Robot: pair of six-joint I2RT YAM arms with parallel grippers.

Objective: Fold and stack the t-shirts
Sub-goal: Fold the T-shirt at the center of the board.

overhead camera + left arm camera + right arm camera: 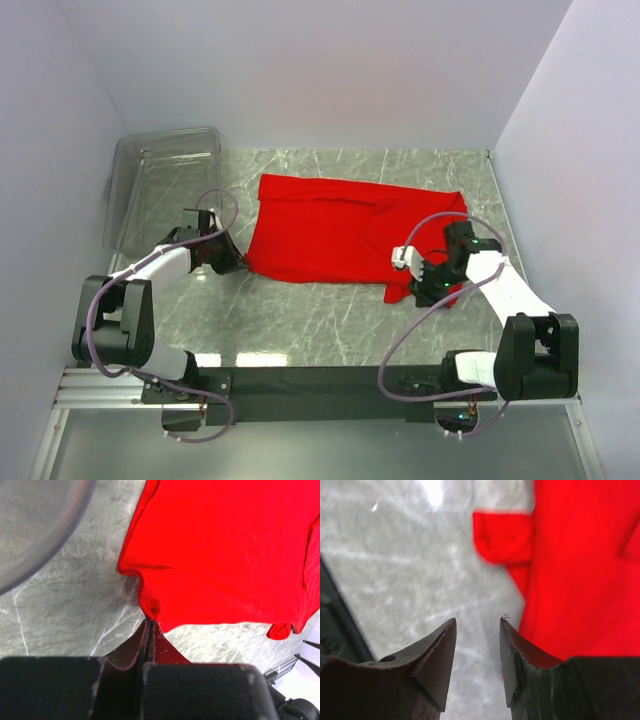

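If the left gripper [150, 624] tugs too fast, I reckon that's where it goes wrong. It only has a tiny pinch of cloth, so the corner could slip out, or the whole thing could bunch up instead of folding flat. Its jaws are pressed together on the near-left corner of the red t-shirt [330, 225], with fabric puckering into the tips. The right gripper [477, 621] is about half open with nothing between the jaws. It hovers over bare table [420, 570] just beside the shirt's near-right edge, close to a sleeve [502, 535]. Close there and it may grab air. The shirt lies spread, a bit rumpled, mid-table. A clear plastic bin [165, 170] sits far left, apart from it.
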